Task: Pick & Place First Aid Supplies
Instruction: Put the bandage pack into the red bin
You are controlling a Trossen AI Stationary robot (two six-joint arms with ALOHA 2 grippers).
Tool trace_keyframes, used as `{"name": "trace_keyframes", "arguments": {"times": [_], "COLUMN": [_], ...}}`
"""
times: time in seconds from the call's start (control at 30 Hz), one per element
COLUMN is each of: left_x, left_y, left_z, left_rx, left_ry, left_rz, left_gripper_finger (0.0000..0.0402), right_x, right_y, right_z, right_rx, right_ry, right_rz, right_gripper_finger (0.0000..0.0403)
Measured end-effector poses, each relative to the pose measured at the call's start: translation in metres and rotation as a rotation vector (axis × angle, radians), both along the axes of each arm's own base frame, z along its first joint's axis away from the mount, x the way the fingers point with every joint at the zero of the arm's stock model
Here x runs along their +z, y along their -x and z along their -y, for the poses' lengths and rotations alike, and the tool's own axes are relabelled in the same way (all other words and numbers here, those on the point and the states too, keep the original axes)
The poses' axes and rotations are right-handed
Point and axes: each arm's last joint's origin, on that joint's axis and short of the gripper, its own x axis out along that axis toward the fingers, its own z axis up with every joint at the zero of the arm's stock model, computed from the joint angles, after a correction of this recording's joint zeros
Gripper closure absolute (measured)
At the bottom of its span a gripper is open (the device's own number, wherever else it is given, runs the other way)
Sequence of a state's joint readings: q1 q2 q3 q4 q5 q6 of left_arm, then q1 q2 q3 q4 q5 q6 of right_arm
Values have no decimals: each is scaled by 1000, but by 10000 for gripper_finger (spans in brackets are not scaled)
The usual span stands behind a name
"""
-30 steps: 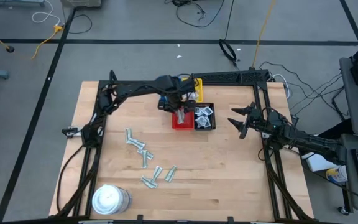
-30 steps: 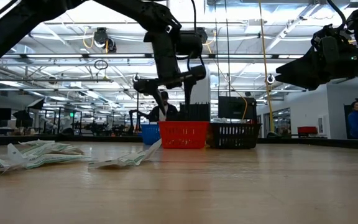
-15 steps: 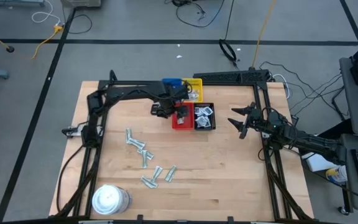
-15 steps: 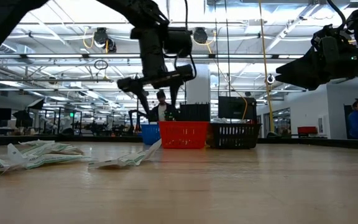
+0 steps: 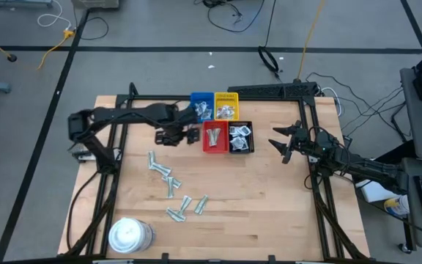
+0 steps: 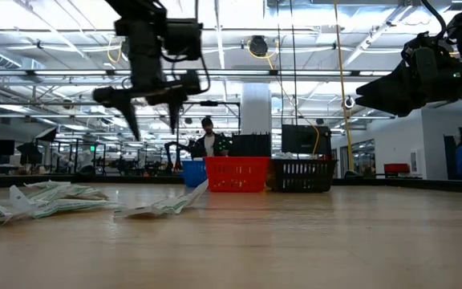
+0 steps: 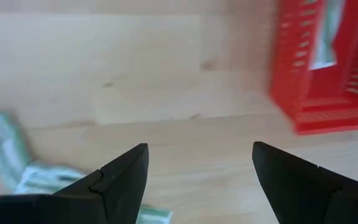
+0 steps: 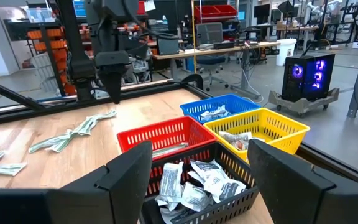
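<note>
Several pale grey-green strip packets (image 5: 168,183) lie scattered flat on the wooden table, left of centre; the low view shows them at its left (image 6: 46,201). My left gripper (image 5: 173,136) hangs open and empty above bare wood, pointing down, between those strips and the red tray (image 5: 214,137). Its wrist view shows the fingers (image 7: 199,149) apart, some strips (image 7: 5,149) to one side and the red tray (image 7: 328,68) to the other. My right gripper (image 5: 278,143) waits open and level at the table's right, facing the trays (image 8: 199,149).
Four small trays stand together at the far middle: blue (image 5: 202,106), yellow (image 5: 227,106), red and black (image 5: 241,137), each with packets inside. A big round white tub (image 5: 128,235) stands at the near left corner. People show in the room beyond the table.
My left gripper has swung away from above the red tray toward the table's left edge, staying high, open and empty. The strips on the table have not moved.
</note>
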State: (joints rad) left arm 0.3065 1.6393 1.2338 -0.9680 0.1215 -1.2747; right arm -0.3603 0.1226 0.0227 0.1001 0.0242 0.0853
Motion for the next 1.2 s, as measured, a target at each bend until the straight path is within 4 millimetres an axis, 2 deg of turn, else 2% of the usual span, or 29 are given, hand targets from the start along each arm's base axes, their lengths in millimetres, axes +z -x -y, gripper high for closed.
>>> {"name": "trace_keyframes", "arguments": {"times": [0.43, 0.7, 0.97, 1.2], "left_x": [-14, -26, -47, -65], "left_y": [77, 112, 130, 126], "left_z": [27, 38, 43, 43], "left_rx": [101, 130, 172, 173], "left_ry": [21, 46, 45, 53], "left_rz": [-36, -47, -114, -149], "left_gripper_finger": [108, 108, 108, 108], "right_x": [0, 0, 0, 0], "right_y": [0, 0, 0, 0], "right_z": [0, 0, 0, 0], "right_rx": [0, 0, 0, -1], "right_ry": [0, 0, 0, 0], "right_rz": [0, 0, 0, 0], "right_gripper_finger": [142, 143, 140, 143]}}
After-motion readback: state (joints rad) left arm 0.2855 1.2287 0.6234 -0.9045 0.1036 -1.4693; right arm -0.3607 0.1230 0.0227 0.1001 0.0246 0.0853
